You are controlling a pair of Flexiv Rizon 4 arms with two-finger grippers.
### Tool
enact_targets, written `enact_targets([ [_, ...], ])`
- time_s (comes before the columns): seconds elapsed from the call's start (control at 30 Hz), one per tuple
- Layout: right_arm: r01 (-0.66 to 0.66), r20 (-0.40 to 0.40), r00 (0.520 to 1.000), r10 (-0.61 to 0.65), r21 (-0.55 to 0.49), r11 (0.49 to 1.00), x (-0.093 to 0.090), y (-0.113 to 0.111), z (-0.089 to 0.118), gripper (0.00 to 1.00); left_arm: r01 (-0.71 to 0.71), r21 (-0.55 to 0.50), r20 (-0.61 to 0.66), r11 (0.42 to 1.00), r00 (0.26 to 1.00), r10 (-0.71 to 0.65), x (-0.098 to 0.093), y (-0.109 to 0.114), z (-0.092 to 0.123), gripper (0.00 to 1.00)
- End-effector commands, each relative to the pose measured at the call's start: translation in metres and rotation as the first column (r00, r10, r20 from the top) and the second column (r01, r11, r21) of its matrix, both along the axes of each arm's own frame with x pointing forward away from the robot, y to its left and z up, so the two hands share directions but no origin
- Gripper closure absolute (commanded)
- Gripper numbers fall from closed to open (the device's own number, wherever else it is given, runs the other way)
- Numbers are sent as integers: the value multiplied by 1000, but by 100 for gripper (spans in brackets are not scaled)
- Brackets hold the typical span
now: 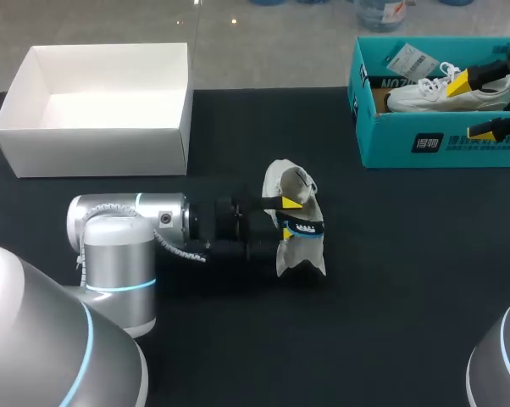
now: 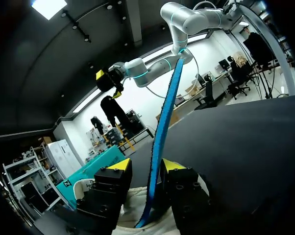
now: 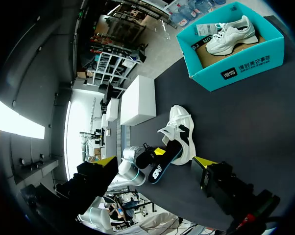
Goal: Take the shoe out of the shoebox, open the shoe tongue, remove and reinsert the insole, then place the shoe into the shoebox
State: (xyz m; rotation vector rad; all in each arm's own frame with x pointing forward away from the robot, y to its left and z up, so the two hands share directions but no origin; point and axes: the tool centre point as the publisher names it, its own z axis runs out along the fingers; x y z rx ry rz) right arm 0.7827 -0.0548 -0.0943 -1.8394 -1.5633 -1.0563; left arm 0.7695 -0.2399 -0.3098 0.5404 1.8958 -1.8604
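- Left gripper (image 2: 146, 164) is closing on the insole (image 2: 163, 122), which is edge-on between both fingers; right gripper (image 3: 154, 160) is spread wide and empty, above the teal shoebox (image 1: 390, 140).
- Shoe (image 1: 289, 182) sits mid-table on the black table (image 1: 390, 297), well apart from the shoebox; the insole's far end appears to be at the shoe's opening.
- Judgement: insole step in hand; nothing anchors the shoe, so it may drag or tip; move the insole slowly along the sole's line; use the right gripper to steady the heel if the shoe shifts.

Left gripper (image 2: 146, 165) closing; right gripper (image 3: 154, 161) spread
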Motion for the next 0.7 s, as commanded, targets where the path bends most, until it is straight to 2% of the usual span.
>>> enact_targets([
  [0.03, 2, -1, 1000, -2, -3, 1000, 0, 1, 0, 0, 4, 13, 1, 1000, 1000, -4, -6, 4, 1, 89],
  [0.07, 2, -1, 1000, -2, -3, 1000, 0, 1, 0, 0, 6, 17, -1, 1000, 1000, -6, -5, 4, -1, 100],
  [0.2, 2, -1, 1000, -2, -3, 1000, 0, 1, 0, 0, 10, 32, -1, 999, 1000, -10, -2, 3, -8, 100],
  [0.7, 2, -1, 1000, -2, -3, 1000, 0, 1, 0, 0, -73, 75, -2, 994, 997, 73, 30, 2, -30, 100],
])
